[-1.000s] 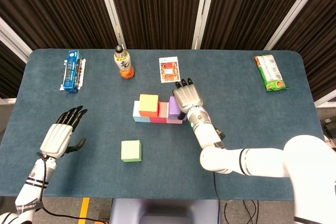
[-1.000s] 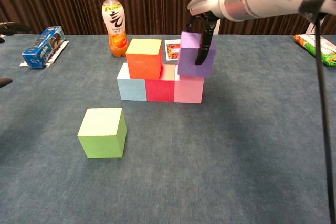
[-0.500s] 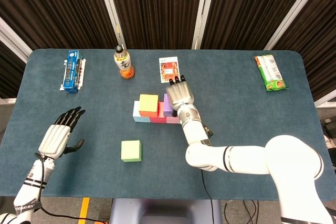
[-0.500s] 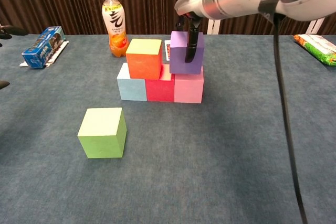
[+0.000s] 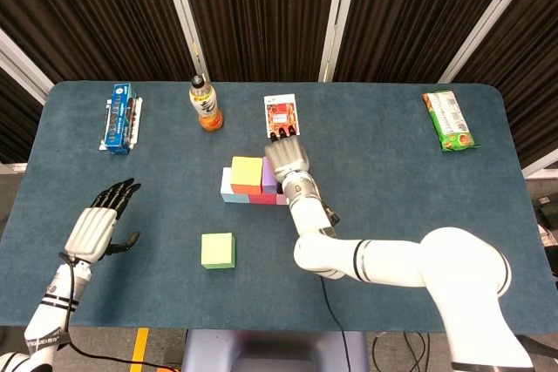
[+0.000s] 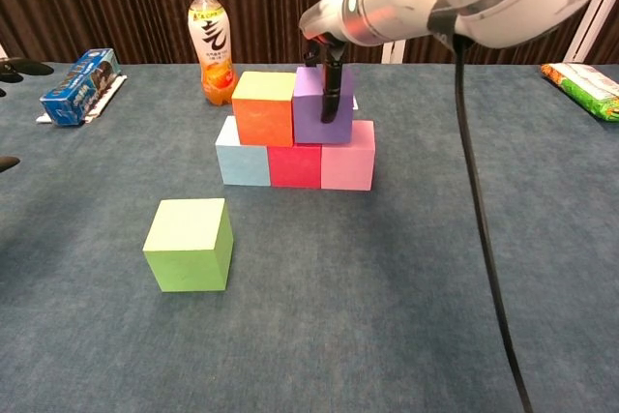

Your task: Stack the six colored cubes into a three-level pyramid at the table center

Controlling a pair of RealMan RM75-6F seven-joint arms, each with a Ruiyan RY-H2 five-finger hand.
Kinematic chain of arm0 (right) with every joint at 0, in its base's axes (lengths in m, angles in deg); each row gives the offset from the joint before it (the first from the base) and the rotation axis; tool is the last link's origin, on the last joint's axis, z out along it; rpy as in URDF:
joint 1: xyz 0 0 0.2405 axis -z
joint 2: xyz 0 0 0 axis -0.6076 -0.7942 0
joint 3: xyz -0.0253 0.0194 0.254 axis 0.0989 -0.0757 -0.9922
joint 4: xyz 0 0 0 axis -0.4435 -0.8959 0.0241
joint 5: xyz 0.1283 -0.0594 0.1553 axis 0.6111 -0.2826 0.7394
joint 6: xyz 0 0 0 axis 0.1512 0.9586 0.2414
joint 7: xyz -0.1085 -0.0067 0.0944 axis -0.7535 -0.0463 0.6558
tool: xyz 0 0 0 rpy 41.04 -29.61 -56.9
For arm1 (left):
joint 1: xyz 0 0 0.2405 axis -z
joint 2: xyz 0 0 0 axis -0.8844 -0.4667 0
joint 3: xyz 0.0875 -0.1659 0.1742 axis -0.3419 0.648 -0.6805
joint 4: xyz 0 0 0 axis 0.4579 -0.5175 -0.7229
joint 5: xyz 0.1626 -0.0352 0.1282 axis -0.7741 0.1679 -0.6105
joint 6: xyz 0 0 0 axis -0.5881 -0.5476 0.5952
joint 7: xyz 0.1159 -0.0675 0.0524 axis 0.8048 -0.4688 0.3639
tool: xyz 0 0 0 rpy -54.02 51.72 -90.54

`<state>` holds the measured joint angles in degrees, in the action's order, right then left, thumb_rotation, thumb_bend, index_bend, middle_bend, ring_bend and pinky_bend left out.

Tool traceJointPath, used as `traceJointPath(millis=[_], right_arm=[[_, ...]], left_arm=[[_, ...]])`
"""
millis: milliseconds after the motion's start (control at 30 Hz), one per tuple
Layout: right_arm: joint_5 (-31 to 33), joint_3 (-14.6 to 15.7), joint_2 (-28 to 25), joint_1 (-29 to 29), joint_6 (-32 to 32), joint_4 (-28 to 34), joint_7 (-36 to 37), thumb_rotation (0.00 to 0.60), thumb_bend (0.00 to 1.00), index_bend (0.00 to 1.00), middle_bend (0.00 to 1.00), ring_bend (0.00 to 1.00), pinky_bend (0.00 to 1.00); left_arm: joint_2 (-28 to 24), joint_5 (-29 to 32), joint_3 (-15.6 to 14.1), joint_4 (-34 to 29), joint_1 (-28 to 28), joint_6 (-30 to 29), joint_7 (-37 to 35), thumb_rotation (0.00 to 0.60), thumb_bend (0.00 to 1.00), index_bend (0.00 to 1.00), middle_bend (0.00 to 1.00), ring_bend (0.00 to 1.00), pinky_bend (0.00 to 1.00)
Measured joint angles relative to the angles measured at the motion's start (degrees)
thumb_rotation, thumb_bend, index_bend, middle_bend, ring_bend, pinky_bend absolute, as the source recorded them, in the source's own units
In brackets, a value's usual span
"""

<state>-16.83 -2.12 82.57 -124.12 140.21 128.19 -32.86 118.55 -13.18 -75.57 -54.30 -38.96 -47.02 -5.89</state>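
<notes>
- Purple cube [image 6: 322,105] sits on the second level beside the orange-sided cube [image 6: 265,108], over the seam of the red cube [image 6: 295,164] and pink cube [image 6: 347,155]. It looks to be touching its orange-sided neighbour.
- Right hand [image 5: 285,158] is clamped on the purple cube from above, one dark finger down its front face. My judgement: the grip remains so the cube can be squared up before letting go.
- Bottom row runs light blue cube [image 6: 243,157], red, pink, set flush at the table centre. That gives two seams for the second level to straddle.
- Green cube [image 6: 190,244] lies alone on the table [image 6: 406,316], well apart from the stack and nearer the robot. It is likely the cap for the third level.
- Left hand [image 5: 98,224] hovers low at the table's near-left edge, fingers apart and holding nothing. It is the closer hand to the green cube.
- Drink bottle [image 6: 211,43], a small card [image 5: 279,114], a blue box [image 6: 80,85] and a green snack packet [image 5: 450,119] lie along the far side.
</notes>
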Motion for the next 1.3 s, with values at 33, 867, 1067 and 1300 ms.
traceJointPath(millis=[33,867,1067,1300], right_arm=[[0.19,-0.08,0.22,-0.15,-0.13,-0.33,-0.24,0.600,0.07,0.55,0.19,0.00,0.00],[2.41,-1.27,1.41,-0.87,1.30,-1.04,-4.19,0.600,0.07,0.52,0.19,0.00,0.00],[2.74,-1.52,1.87,-0.85,1.61,-1.50,-5.06,0.600,0.07,0.52,0.19,0.00,0.00],[2.76,-1.88,2.36,-0.74,1.80,-2.00,-5.81,0.600,0.07,0.52,0.19,0.00,0.00]], left_arm=[[0.01,0.03,0.03,0.01,0.00,0.04,-0.06,0.600,0.35,0.04,0.00,0.00,0.12],[0.23,0.02,0.14,0.41,-0.12,0.98,-1.22,0.600,0.35,0.04,0.00,0.00,0.12],[0.34,-0.19,0.04,0.64,-0.26,0.98,-1.63,0.600,0.34,0.04,0.00,0.00,0.12],[0.51,-0.24,0.06,0.97,-0.32,1.08,-2.01,0.600,0.34,0.04,0.00,0.00,0.12]])
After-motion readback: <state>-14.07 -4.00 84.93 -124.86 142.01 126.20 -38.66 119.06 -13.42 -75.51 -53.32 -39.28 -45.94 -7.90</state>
